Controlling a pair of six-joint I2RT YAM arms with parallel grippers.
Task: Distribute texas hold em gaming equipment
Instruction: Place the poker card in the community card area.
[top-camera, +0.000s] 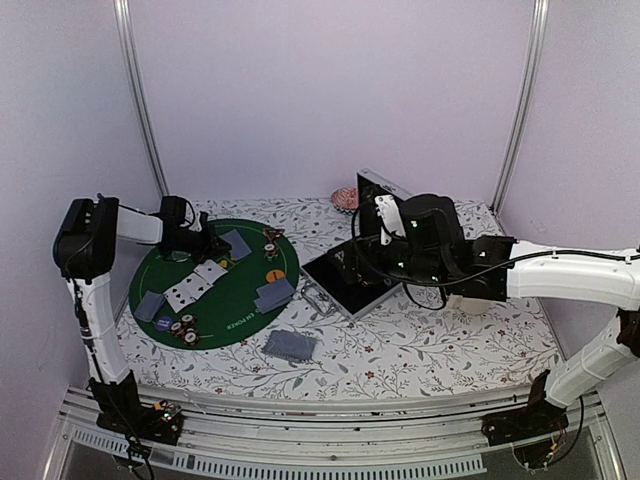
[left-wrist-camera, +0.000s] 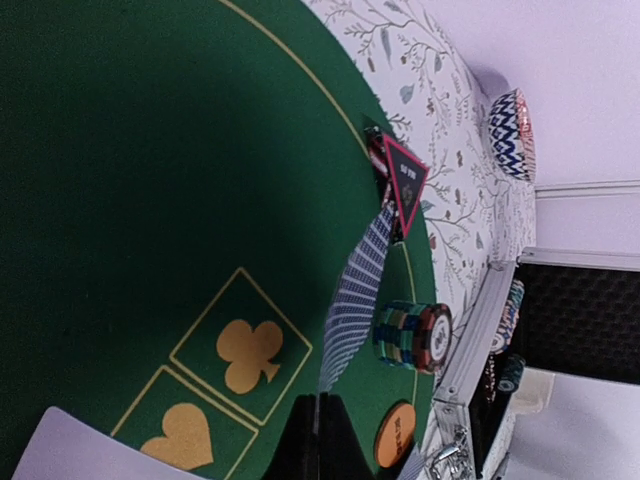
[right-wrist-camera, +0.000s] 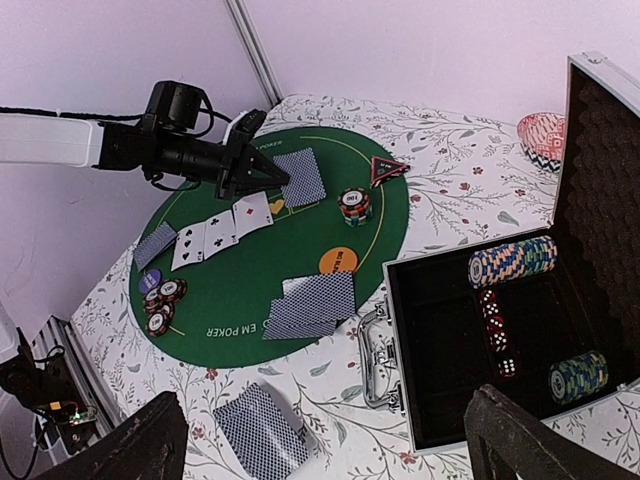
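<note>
Your left gripper (left-wrist-camera: 320, 425) is clenched on a card (left-wrist-camera: 355, 290) over the green mat's (left-wrist-camera: 120, 180) far side, seemingly mid-deal. Next, lower and release it flat. Your right gripper (right-wrist-camera: 330, 440) hangs open by the case (right-wrist-camera: 600, 200).

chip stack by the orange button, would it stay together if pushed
Probably not: the chip stack is loose discs piled several high, so it may shear or topple. The green mat looks felt-like, so it would likely drag.
</note>
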